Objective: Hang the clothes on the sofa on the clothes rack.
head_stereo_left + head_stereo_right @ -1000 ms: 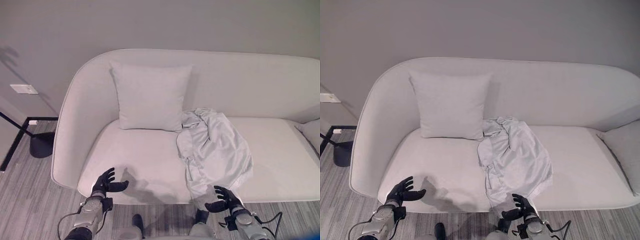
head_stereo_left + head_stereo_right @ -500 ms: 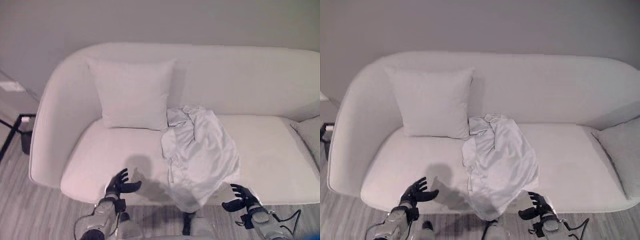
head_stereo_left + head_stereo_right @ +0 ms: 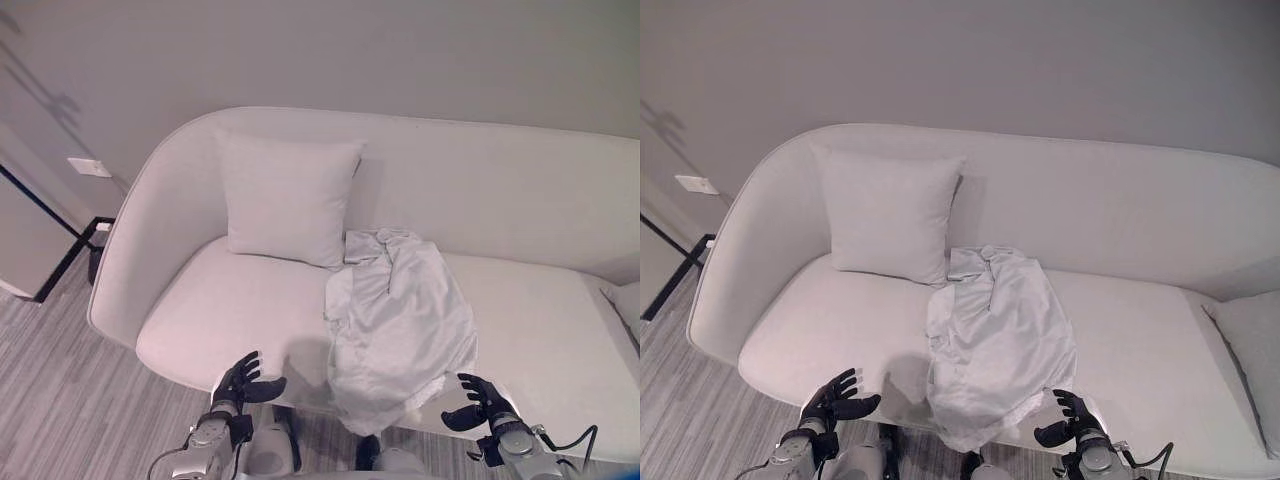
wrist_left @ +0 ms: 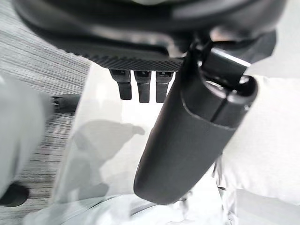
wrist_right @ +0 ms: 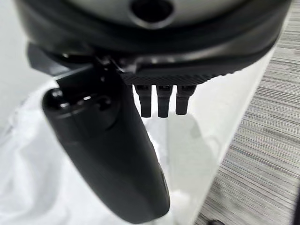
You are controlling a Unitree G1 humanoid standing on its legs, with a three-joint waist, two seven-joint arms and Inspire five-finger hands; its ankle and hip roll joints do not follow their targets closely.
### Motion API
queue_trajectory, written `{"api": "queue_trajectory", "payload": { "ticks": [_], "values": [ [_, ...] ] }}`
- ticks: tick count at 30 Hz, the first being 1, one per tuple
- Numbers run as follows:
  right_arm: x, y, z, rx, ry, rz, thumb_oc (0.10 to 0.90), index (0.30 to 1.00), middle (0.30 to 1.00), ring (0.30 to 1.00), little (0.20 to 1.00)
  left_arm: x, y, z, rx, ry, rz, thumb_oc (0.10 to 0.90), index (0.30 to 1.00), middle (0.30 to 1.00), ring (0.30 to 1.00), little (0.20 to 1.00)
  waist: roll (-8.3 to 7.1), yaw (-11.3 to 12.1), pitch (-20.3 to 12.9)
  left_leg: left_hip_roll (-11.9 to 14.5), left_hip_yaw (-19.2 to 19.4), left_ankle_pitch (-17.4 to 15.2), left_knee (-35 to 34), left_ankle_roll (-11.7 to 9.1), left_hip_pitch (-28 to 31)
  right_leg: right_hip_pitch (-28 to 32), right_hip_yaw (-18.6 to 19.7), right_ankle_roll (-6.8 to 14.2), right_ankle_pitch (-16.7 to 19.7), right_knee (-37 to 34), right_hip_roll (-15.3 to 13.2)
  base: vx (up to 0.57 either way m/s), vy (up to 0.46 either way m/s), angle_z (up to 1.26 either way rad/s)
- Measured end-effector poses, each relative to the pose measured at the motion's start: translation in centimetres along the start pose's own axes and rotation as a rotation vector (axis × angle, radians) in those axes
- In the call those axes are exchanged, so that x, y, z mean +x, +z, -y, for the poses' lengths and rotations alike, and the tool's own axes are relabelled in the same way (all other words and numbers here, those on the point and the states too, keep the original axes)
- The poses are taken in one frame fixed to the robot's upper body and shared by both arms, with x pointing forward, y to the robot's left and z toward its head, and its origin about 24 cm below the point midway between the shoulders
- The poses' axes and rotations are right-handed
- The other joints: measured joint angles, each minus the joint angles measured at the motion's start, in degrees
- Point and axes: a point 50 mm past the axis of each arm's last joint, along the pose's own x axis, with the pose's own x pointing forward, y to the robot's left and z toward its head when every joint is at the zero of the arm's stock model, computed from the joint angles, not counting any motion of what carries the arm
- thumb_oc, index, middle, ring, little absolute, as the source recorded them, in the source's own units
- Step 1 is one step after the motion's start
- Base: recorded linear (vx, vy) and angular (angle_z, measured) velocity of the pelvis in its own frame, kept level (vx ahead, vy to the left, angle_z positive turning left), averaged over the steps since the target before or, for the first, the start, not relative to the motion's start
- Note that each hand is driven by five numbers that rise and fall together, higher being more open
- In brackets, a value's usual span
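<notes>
The right hand, fingers relaxed, hangs over the sofa edge beside pale clothes.

The sofa runs off the right edge, and a second cushion there is cut too. The shirt drapes over the seat's front edge, its lower hem visible.

The sofa seat lies bare on both sides of the crumpled garment, so each robot hand has open cushion ahead of it: the left robot hand faces the clear stretch below the pillow, and the right robot hand hovers just beside the garment's overhanging hem. The pillow touches the garment's upper edge, and the curved backrest closes off the rear. A second cushion sits at the far right end.
</notes>
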Motion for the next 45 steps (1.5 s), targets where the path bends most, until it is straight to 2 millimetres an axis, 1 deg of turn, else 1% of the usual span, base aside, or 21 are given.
{"api": "queue_trajectory", "payload": {
  "ticks": [1,2,5,6,7,8,9,10,12,13,14,15,17,19,21,25,29,32,36,41,45],
  "values": [
    [0.1,0.6,0.2,-0.013,-0.007,0.022,0.8,0.9,0.9,0.9,0.9,0.1,0.9,-0.1,0.013,-0.005,0.031,0.8,0.9,0.9,0.9,0.9,0.15,-0.4,-0.3,-1.0,-0.1,-2.7,-2.2,1.6,1.9,-1.4,1.0,2.3,-0.3,3.6,-1.1,-0.01,0.126,-0.49],
    [0.2,1.5,0.0,-0.015,-0.006,0.057,0.8,0.9,0.9,0.9,0.9,0.2,2.2,-0.3,0.031,-0.01,0.081,0.8,0.9,0.9,0.9,0.9,-1.0,-1.0,0.2,-2.8,0.9,-2.3,-2.7,2.7,2.2,-4.1,0.9,3.6,-1.0,9.4,-4.0,-0.01,0.072,-0.24],
    [0.1,3.2,0.0,-0.007,-0.005,0.133,0.8,0.9,0.9,0.9,0.9,0.6,6.0,-0.7,0.077,-0.02,0.203,0.8,0.9,0.9,0.9,0.9,-1.54,-2.1,1.5,-5.3,0.8,-3.0,-2.8,4.6,2.8,-10.6,2.3,6.0,0.2,23.3,-9.2,0.06,-0.07,0.11],
    [0.1,3.3,0.0,-0.008,-0.003,0.138,0.8,0.9,0.9,0.9,0.9,0.7,7.0,-0.8,0.081,-0.016,0.235,0.8,0.9,0.9,0.9,0.9,-1.55,-1.9,1.5,-5.1,0.6,-3.5,-2.8,4.8,2.9,-10.7,2.7,6.3,0.1,23.6,-10.2,0.2,-0.319,0.11],
    [0.0,3.6,0.1,-0.007,-0.006,0.153,0.8,0.9,0.9,0.9,0.9,0.7,8.1,-1.1,0.088,-0.01,0.272,0.8,0.9,0.9,0.9,0.9,-1.83,-1.7,1.6,-5.4,0.8,-4.2,-2.7,5.2,2.8,-10.4,2.5,7.5,0.8,23.1,-12.2,0.11,-0.215,0.06],
    [0.0,3.9,0.2,-0.007,-0.01,0.164,0.8,0.9,0.9,0.9,0.9,0.6,8.5,-1.4,0.096,-0.005,0.29,0.8,0.9,0.9,0.9,0.9,-1.95,-1.5,1.6,-5.6,0.5,-4.1,-2.7,4.5,2.6,-10.0,2.0,8.5,1.4,20.7,-14.0,0.16,-0.332,-0.1],
    [-0.1,4.6,0.8,-0.007,-0.025,0.197,0.8,0.9,0.9,0.9,0.9,0.3,9.2,-1.8,0.113,0.006,0.318,0.8,0.9,0.9,0.9,0.9,-2.27,-1.1,1.8,-5.9,0.9,-4.7,-2.8,4.5,2.2,-7.7,-1.1,10.0,2.6,10.7,-16.8,0.12,-0.248,-0.11],
    [0.0,6.1,1.5,0.013,-0.056,0.248,0.8,0.9,0.9,0.9,0.9,0.2,9.9,-2.6,0.125,0.028,0.343,0.8,0.9,0.9,0.9,0.9,-2.26,-1.7,2.5,-5.6,0.1,-4.1,-3.0,4.4,1.8,-5.8,-1.1,12.2,4.4,1.5,-18.3,0.14,-0.317,-0.09],
    [-0.1,6.8,2.6,0.005,-0.088,0.279,0.8,0.9,0.9,0.9,0.9,0.2,10.7,-3.2,0.164,0.049,0.362,0.8,0.9,0.9,0.9,0.9,-2.93,-1.6,3.1,-5.2,-0.6,-3.0,-3.8,3.0,1.6,-0.9,0.0,14.2,7.6,-13.6,-17.2,0.15,-0.291,0.24],
    [-0.1,6.9,3.1,0.014,-0.111,0.282,0.8,0.9,0.9,0.9,0.9,0.1,11.2,-3.6,0.192,0.06,0.376,0.8,0.9,0.9,0.9,0.9,-4.68,-1.7,3.8,-5.6,-1.6,-2.8,-4.3,2.1,2.0,1.5,-0.8,13.8,9.6,-16.3,-17.1,0.18,-0.288,0.47],
    [-0.1,6.8,3.5,0.017,-0.125,0.278,0.8,0.9,0.9,0.9,0.9,0.1,11.1,-3.5,0.197,0.058,0.377,0.8,0.9,0.9,0.9,0.9,-5.58,-1.6,4.1,-5.5,-2.2,-2.7,-4.3,1.0,2.1,2.1,-0.3,13.7,14.2,-16.7,-16.5,0.12,-0.245,0.52],
    [-0.1,6.6,4.1,0.02,-0.14,0.271,0.8,0.9,0.9,0.9,0.9,0.0,10.6,-3.3,0.191,0.048,0.367,0.8,0.9,0.9,0.9,0.9,-5.35,-1.7,4.0,-4.2,-2.8,-2.4,-4.3,0.2,2.1,2.4,-0.3,13.6,17.5,-16.9,-15.1,0.11,-0.233,0.3],
    [-0.3,6.9,6.1,-0.021,-0.185,0.284,0.8,0.9,0.9,0.9,0.9,-0.2,9.4,-2.4,0.161,0.022,0.346,0.8,0.9,0.9,0.9,0.9,-2.63,-1.3,3.8,-0.2,-3.1,-2.5,-4.3,-0.8,1.5,2.4,-1.1,12.2,16.6,-16.9,-11.0,0.05,-0.185,0.07],
    [-0.6,7.5,9.6,-0.089,-0.265,0.3,0.8,0.9,0.9,0.9,0.9,-0.4,8.5,-1.1,0.139,-0.017,0.329,0.8,0.9,0.9,0.9,0.9,-0.42,-1.7,3.6,3.0,-3.2,-1.9,-4.2,-1.4,0.8,1.8,-1.8,10.8,16.1,-16.7,-7.8,-0.01,-0.124,-0.03],
    [-1.1,8.4,12.8,-0.113,-0.357,0.318,0.8,0.9,0.9,0.9,0.9,-0.5,8.5,-0.2,0.126,-0.052,0.337,0.8,0.9,0.9,0.9,0.9,0.45,-2.2,3.6,4.3,-3.3,-1.1,-3.8,-2.2,0.0,1.3,-2.4,10.4,15.9,-16.6,-6.2,-0.02,-0.076,-0.02],
    [-1.4,11.7,17.0,-0.104,-0.471,0.373,0.8,0.9,0.9,0.9,0.9,-0.7,10.4,0.6,0.148,-0.088,0.409,0.8,0.9,0.9,0.9,0.9,0.88,-3.6,4.2,4.4,-3.1,-0.7,-3.9,-3.0,-2.6,-1.4,-2.4,10.2,16.0,-16.6,-6.1,-0.06,-0.025,0.01],
    [-0.9,15.3,17.9,-0.005,-0.472,0.443,0.8,0.9,0.9,0.9,0.9,-0.7,13.5,1.0,0.193,-0.108,0.503,0.8,0.9,0.9,0.9,0.9,1.59,-3.0,5.1,4.2,-3.0,-0.4,-3.9,-3.5,-6.0,-4.9,-2.1,10.2,16.6,-16.6,-6.2,-0.07,0.021,-0.01],
    [-1.4,19.3,18.5,0.028,-0.472,0.545,0.8,0.9,0.9,0.9,0.9,-0.9,16.5,1.6,0.217,-0.117,0.599,0.8,0.9,0.9,0.9,0.9,3.08,-2.1,8.3,4.0,-3.0,0.2,-3.8,-3.2,-8.3,-7.2,-1.7,10.0,17.5,-16.6,-6.4,-0.09,0.048,-0.03],
    [-2.3,23.2,21.0,0.054,-0.523,0.593,0.8,0.9,0.9,0.9,0.9,-1.2,19.5,2.5,0.232,-0.131,0.696,0.8,0.9,0.9,0.9,0.9,4.6,-1.1,10.7,3.3,-3.0,1.1,-3.9,-2.8,-12.4,-11.4,-1.5,10.0,18.3,-16.6,-7.0,-0.03,0.042,0.03],
    [-2.9,24.8,23.4,0.114,-0.58,0.575,0.8,0.9,0.9,0.9,0.9,-2.0,20.6,2.6,0.242,-0.136,0.754,0.8,0.9,0.9,0.9,0.9,4.69,0.1,13.4,1.6,-3.0,1.3,-4.0,-2.5,-14.6,-13.4,-1.7,10.1,18.5,-16.6,-8.7,0.0,0.077,0.07],
    [-4.3,24.7,26.8,0.119,-0.685,0.524,0.8,0.9,0.9,0.9,0.9,-3.0,21.5,2.7,0.248,-0.153,0.81,0.8,0.9,0.9,0.9,0.9,4.79,1.8,13.8,0.6,-3.4,1.5,-4.0,-2.2,-17.0,-15.5,-2.2,10.2,18.6,-16.6,-9.8,0.03,0.067,0.09]
  ]
}}
